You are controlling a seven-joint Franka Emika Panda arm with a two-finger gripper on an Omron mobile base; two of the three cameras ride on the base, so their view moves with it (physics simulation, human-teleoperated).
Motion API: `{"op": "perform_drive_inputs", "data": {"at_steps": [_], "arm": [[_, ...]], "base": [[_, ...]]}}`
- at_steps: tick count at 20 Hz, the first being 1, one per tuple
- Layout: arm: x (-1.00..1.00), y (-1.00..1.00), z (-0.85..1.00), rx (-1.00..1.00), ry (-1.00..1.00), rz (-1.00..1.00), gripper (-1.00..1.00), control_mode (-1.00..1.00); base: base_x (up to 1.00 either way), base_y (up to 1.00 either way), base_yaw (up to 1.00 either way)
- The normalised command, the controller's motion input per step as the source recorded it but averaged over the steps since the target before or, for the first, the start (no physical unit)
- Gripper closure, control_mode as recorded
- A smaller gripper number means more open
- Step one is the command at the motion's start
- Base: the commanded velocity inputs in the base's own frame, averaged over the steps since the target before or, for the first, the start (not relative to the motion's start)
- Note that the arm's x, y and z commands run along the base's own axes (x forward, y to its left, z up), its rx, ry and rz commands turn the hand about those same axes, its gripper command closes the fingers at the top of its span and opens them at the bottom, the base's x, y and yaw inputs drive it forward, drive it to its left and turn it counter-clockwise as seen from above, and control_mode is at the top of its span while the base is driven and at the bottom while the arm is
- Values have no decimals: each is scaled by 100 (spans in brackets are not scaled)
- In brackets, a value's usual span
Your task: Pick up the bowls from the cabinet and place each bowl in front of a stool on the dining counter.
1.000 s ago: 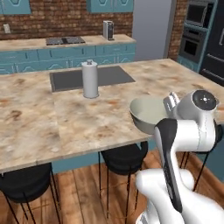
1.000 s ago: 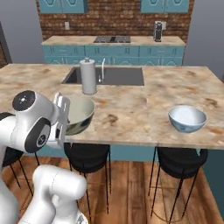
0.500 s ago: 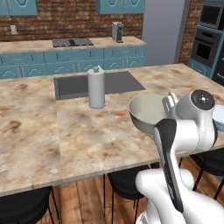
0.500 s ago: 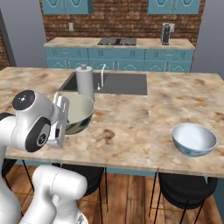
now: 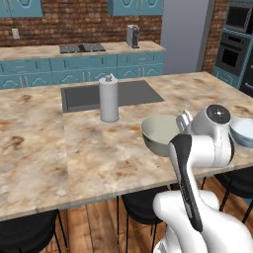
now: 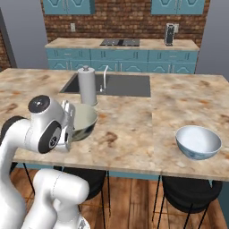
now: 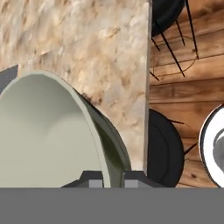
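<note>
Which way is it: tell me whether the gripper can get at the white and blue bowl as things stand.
Probably not yet. The gripper is shut on the beige-olive bowl, so it has no free grasp. The white and blue bowl sits uncovered on the dining counter, well to the side, with nothing standing between.

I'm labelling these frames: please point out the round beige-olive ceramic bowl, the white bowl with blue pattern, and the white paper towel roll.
beige-olive bowl (image 5: 159, 134), left base view, inner wall.
white bowl with blue pattern (image 6: 198, 142), right base view, inside.
paper towel roll (image 6: 87, 86), right base view, side.
</note>
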Motion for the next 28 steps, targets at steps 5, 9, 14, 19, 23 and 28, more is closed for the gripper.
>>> {"op": "perform_drive_inputs", "data": {"at_steps": [5,9,14,19,23,28], "arm": [[65,-3,-58,-1,8,15,100,-100],[65,0,-60,-1,0,15,100,-100],[91,0,-71,-1,-3,20,100,-100],[65,5,-50,0,4,13,100,-100],[21,2,-35,0,7,8,100,-100],[2,0,-36,0,3,10,100,-100]], "base": [[0,0,0],[0,0,0],[0,0,0],[0,0,0],[0,0,0],[0,0,0]]}}
